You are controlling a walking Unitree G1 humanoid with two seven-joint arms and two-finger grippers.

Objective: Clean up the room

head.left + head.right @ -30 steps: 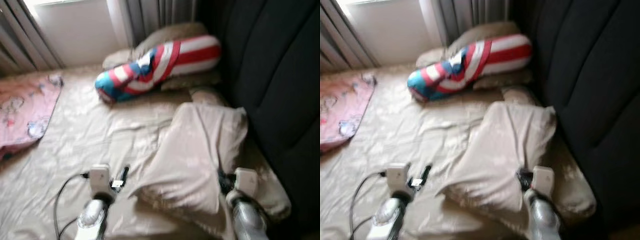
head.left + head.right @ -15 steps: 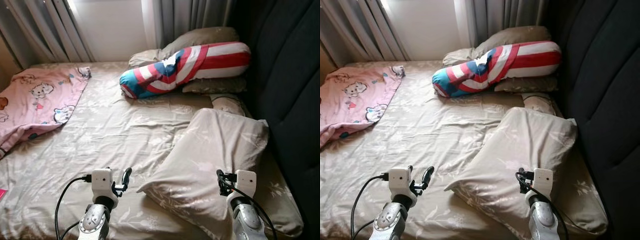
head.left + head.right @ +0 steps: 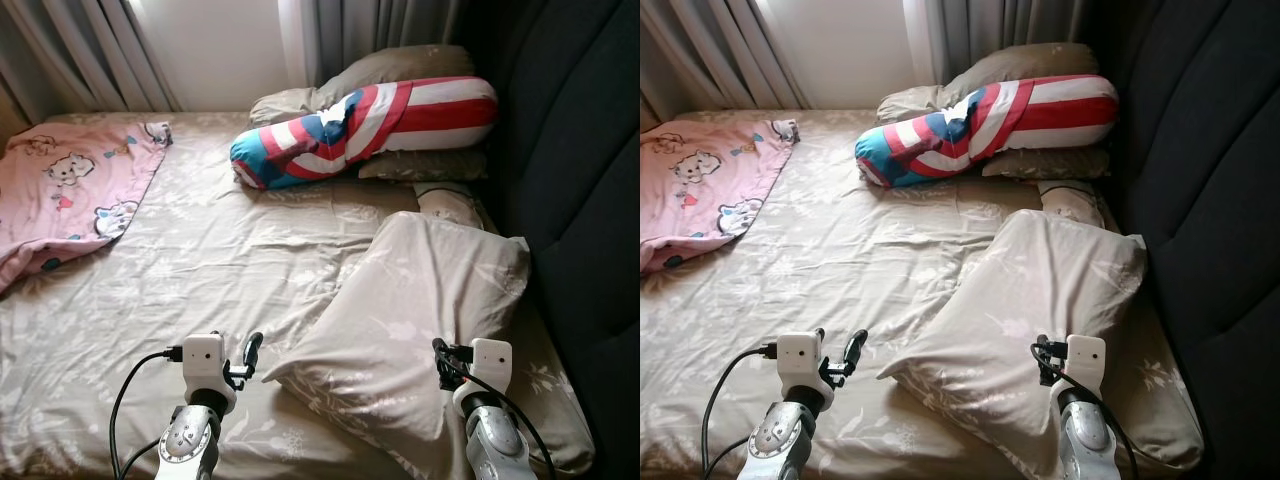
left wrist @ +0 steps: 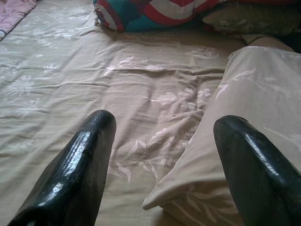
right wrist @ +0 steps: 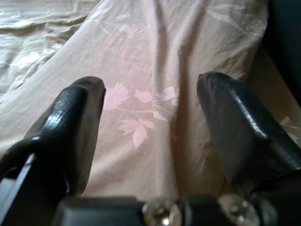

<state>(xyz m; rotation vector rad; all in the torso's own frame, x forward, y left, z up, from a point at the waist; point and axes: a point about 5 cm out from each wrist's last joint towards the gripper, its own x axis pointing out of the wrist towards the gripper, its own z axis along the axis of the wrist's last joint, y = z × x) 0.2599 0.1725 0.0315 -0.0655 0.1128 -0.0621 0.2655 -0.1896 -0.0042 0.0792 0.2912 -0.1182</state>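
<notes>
Now | view steadied, no longer blurred | beige pillow skewed at bed's 4 o'clock | left end effector spread beside its corner | right end effector spread above it | grab pending

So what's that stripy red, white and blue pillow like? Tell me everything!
The bolster pillow is long and tube-shaped, in soft-looking cloth with red and white stripes, blue and teal patches at one end. It lies on its side at the head of the bed, propped across beige pillows, its blue end down on the beige sheet.
</notes>
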